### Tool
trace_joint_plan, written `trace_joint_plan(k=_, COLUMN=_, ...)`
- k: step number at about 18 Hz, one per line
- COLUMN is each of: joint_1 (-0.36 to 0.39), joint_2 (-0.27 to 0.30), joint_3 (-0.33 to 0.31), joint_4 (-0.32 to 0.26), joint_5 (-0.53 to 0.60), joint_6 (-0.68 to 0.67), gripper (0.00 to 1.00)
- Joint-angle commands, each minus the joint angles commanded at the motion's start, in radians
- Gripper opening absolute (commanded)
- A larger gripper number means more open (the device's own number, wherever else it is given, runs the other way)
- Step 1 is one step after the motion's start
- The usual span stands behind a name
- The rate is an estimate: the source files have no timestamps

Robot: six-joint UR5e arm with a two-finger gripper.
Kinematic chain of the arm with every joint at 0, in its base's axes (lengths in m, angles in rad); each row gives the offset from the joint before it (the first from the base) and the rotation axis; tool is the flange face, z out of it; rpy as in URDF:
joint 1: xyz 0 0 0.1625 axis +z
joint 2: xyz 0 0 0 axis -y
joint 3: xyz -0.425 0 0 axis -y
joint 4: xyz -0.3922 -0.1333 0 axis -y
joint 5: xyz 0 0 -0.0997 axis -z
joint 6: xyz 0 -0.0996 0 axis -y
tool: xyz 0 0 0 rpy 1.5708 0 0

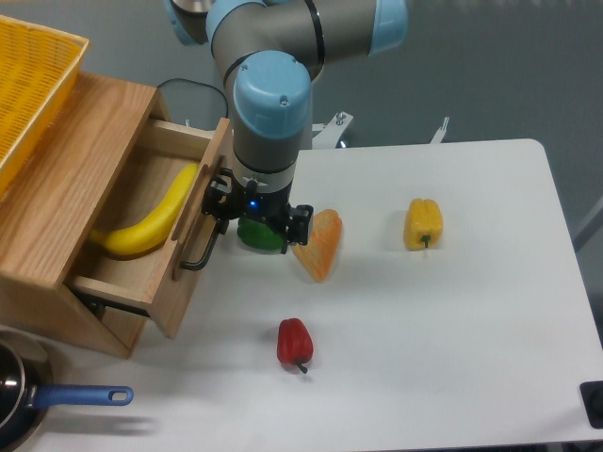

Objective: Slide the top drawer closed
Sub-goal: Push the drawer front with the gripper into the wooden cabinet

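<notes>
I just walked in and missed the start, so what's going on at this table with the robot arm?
The arm has its pincer down beside the front panel of the top drawer, close to the black handle. The drawer is open, with a banana lying inside. The pincer is open. A red pepper, a yellow pepper and an orange piece sit on the white table.

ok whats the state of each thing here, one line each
top drawer: partly open
banana: lying inside the drawer
end effector: beside the drawer handle, open
orange piece: lying on the table
yellow pepper: lying on the table
red pepper: lying on the table
</notes>
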Motion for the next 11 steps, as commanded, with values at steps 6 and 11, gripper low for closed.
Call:
trace_joint_plan(k=6, joint_1=-0.026, joint_2=0.002, joint_3=0.002, joint_4=0.000, joint_5=-0.023, joint_6=-0.011, gripper=1.00)
trace_joint_plan(k=11, joint_1=-0.043, joint_2=0.002, joint_3=0.002, joint_4=0.000, joint_5=-0.035, joint_6=-0.012, gripper=1.00)
